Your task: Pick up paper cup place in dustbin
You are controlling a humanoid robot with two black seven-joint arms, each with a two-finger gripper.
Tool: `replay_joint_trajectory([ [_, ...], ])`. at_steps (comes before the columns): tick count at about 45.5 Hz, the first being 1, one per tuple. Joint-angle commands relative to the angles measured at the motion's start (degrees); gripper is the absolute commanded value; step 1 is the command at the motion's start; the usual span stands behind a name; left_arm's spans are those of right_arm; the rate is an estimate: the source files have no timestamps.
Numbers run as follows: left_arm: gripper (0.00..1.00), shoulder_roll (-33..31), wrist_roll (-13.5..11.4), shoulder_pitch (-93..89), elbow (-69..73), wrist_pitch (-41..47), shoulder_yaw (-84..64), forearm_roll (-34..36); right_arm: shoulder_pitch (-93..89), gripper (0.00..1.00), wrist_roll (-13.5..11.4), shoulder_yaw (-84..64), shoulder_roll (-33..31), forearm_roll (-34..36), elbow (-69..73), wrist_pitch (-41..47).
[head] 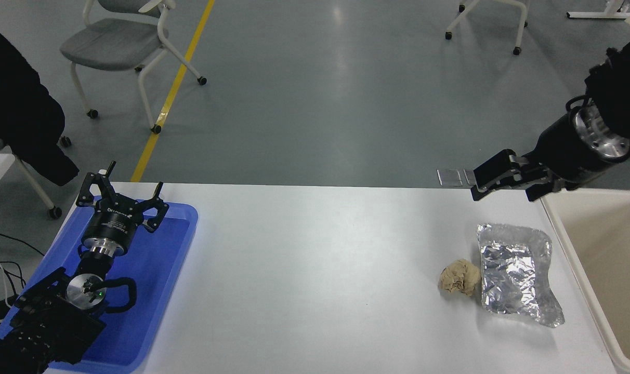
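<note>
- One view only, a head camera set high on the robot's side of the table [315, 270], so no second view shares any of the scene.
- It faces forward and down across the tabletop, which fills the lower half of the frame.
- The grey floor [325, 104] and chairs [122, 41] beyond the far edge fill the upper half.
- It stands well back: the table's full width shows, cut off only at the bottom edge.
- The left arm [60, 311] enters at the lower left corner, the right arm [595, 130] from the upper right edge.
</note>
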Motion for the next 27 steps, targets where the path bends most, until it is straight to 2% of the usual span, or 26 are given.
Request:
replay_joint_trajectory([
  [1, 1.00, 0.0, 0.0, 0.0, 0.0, 0.0, 0.0, 0.0, 4.8, 1.00, -0.1, -0.4, 7.1, 7.6, 0.5, 3.3],
  [27, 1.00, 0.0, 0.0, 0.0, 0.0, 0.0, 0.0, 0.0, 9.4, 1.00, -0.2, -2.2, 11.9, 7.9, 0.7, 3.3],
])
